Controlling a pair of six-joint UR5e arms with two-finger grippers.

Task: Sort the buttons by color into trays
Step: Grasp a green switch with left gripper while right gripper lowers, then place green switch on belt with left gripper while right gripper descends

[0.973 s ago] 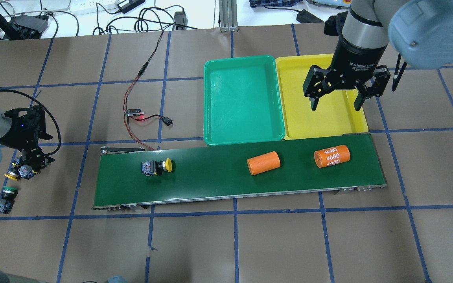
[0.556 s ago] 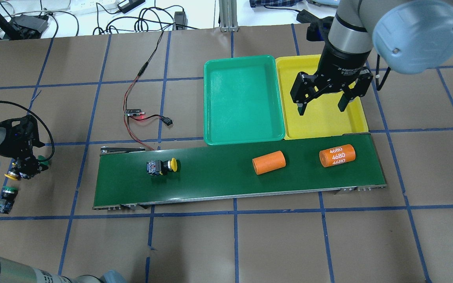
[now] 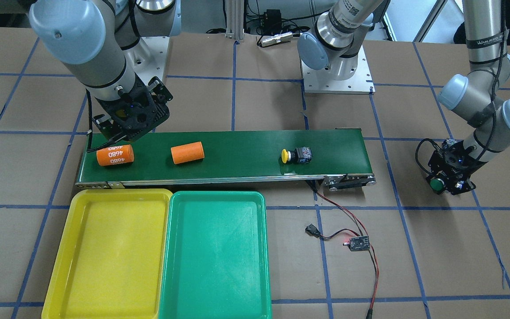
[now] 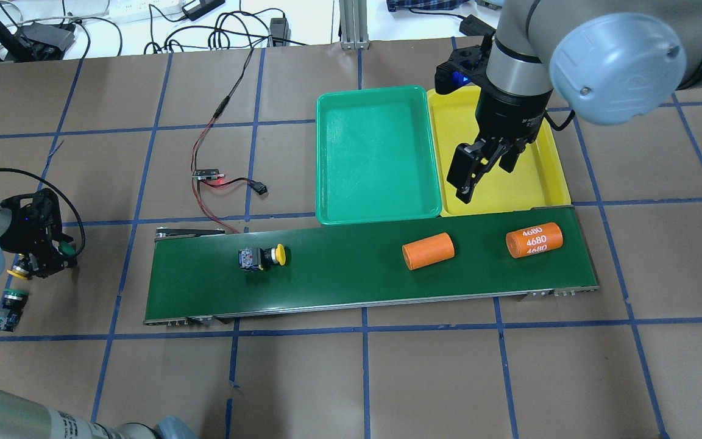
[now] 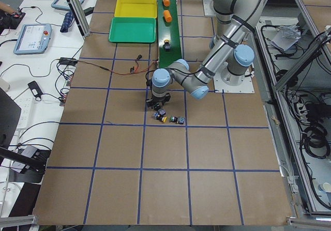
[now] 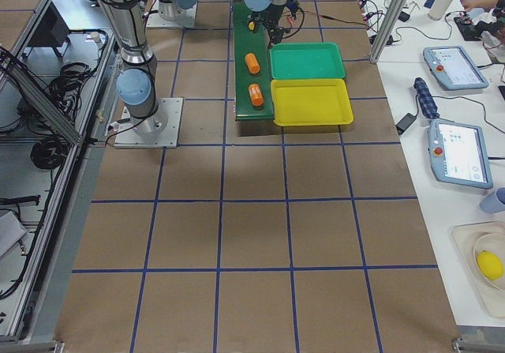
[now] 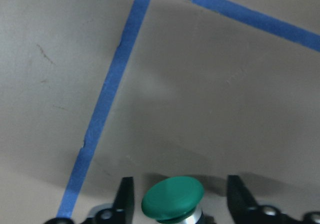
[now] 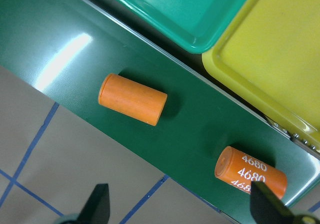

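Observation:
My left gripper [image 4: 52, 253] is closing on a green button [image 4: 66, 249] just above the table at the left end; the left wrist view shows its green cap [image 7: 172, 200] between the fingers [image 7: 125, 199]. A yellow button [image 4: 19, 272] and a second green button [image 4: 8, 303] lie on the table beside it. Another yellow button [image 4: 262, 257] lies on its side on the conveyor belt [image 4: 351, 277]. My right gripper [image 4: 486, 174] is open and empty above the belt. The green tray [image 4: 375, 152] beside it holds nothing.
Two orange cylinders lie on the belt's right part, one plain [image 4: 428, 250] and one marked "4680" [image 4: 534, 240], just below my right gripper. A small circuit board with red and black wires [image 4: 208, 175] lies behind the belt's left end.
The yellow button and both cylinders have travelled right on the belt. My right gripper has moved left and turned over the belt. My left gripper has moved down to the green button.

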